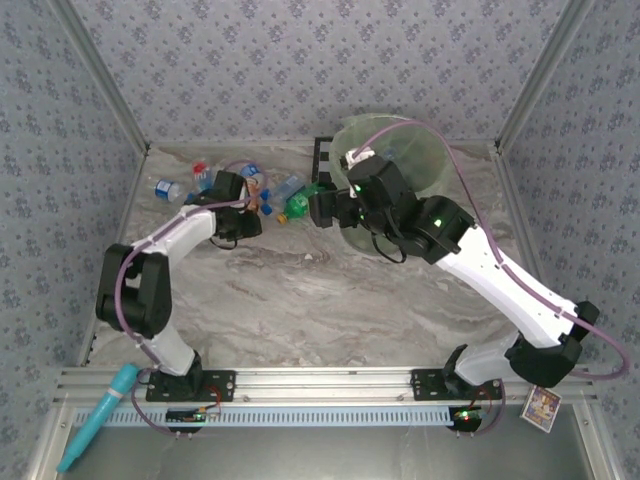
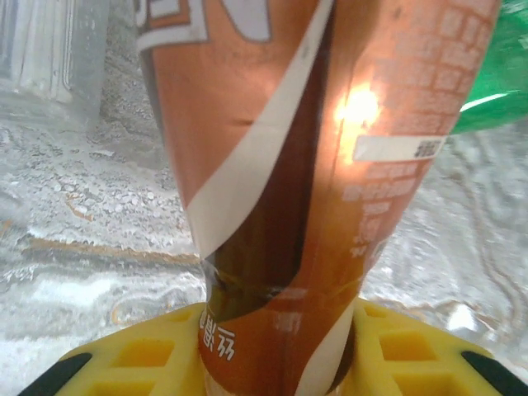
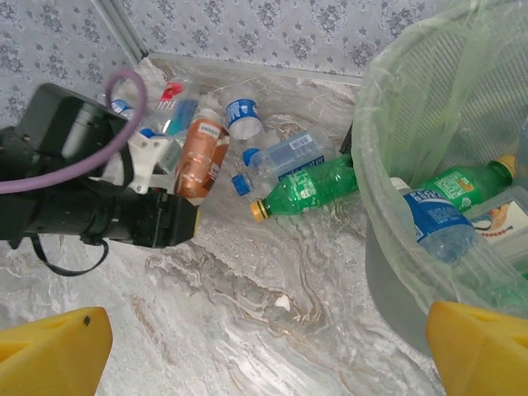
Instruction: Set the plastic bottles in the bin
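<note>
Clamping the orange-labelled bottle [image 2: 280, 165] from both sides, the left fingers [image 2: 124, 359] sit closed on the narrower part of its body, yellow pads against the label with no gap showing. That bottle lies in a loose cluster toward the far edge of the tabletop [image 3: 247, 330], left of the middle. A clear blue-labelled bottle [image 3: 285, 157] and a green bottle [image 3: 309, 188] lie just beside it on the bin's side.

It should be light, though I cannot tell how much drink is left in it. Thin plastic like this will likely dent under a hard squeeze, and the glossy round label may slip or let the bottle swing in the grip. A hold across the labelled body, near its middle, looks safer than one at either end.

The right fingers [image 3: 49, 346] stand wide apart with nothing between them, close to the bin [image 3: 388, 107] at the far right corner. The bin already holds several bottles.
</note>
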